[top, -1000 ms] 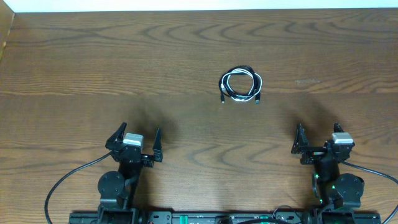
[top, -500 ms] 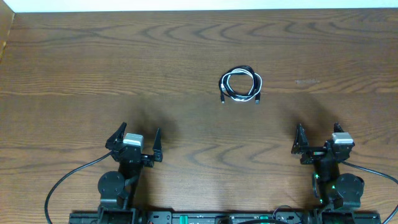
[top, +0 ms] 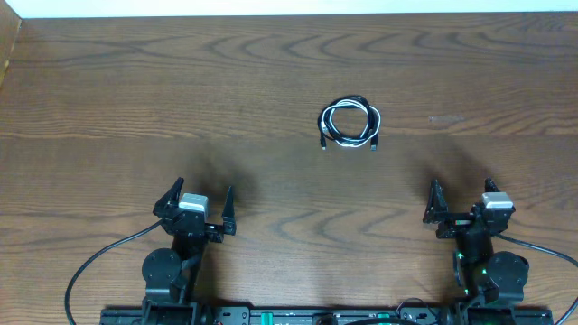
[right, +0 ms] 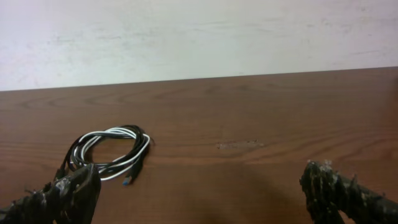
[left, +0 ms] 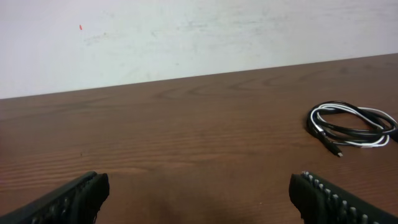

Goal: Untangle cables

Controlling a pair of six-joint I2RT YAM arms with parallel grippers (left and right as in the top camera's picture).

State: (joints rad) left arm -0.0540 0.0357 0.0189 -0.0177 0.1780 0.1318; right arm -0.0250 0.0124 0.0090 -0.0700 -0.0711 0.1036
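Note:
The cables, one thin black cord and one thin white cord, lie looped together in a small coil on the wooden table, past the middle. Two plug ends stick out of the coil toward the near side. The left wrist view has the cables at its right, and the right wrist view has the cables at its left. My left gripper stands open and empty at the near left, far from the coil. At the near right my right gripper is open too, with nothing between its fingers.
The brown wooden table runs back to a white wall. A faint scuff mark is on the wood right of the coil. Thick black arm cables trail at the near edge.

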